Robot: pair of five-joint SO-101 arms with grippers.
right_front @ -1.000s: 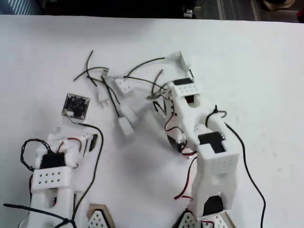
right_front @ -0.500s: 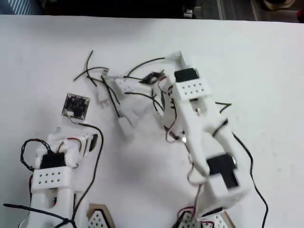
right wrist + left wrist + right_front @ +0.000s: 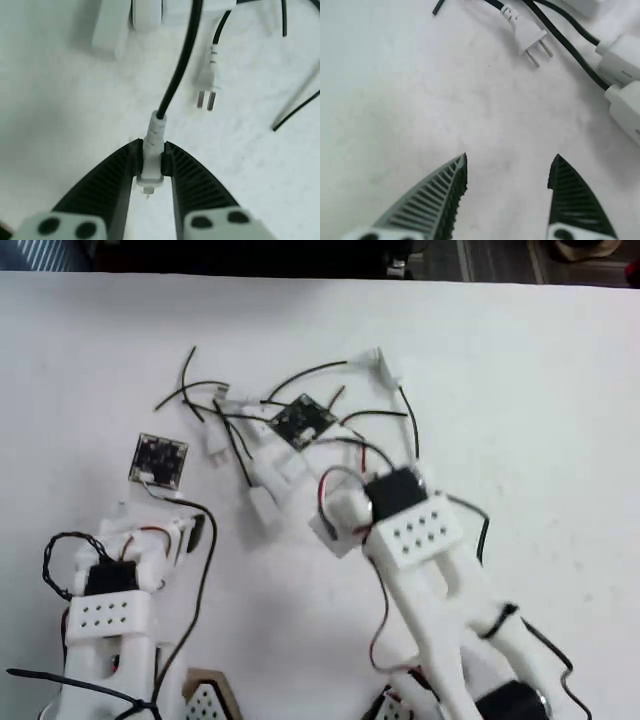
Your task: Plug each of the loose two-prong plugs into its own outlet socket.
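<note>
My right gripper (image 3: 152,162) is shut on a white two-prong plug (image 3: 153,145), whose black cord (image 3: 182,60) runs away toward the white outlet sockets (image 3: 135,15). A second loose plug (image 3: 206,85) lies beside that cord with its prongs bare. From above, the right gripper (image 3: 322,520) sits just near of the tangle of cords and sockets (image 3: 265,502). My left gripper (image 3: 507,160) stands open over bare table, and a loose white plug (image 3: 527,37) lies ahead of it next to two sockets (image 3: 622,55). In the high view the left gripper (image 3: 192,537) is at the near left.
Two dark square camera boards (image 3: 160,460) (image 3: 303,418) sit on my wrists. Another white plug (image 3: 378,362) lies at the far end of the tangle. Loose black cords (image 3: 190,390) spread across the table's middle. Bare white table (image 3: 540,390) stretches to the right.
The right arm has drawn back from the far cable tangle toward the near edge. The left arm has stayed still.
</note>
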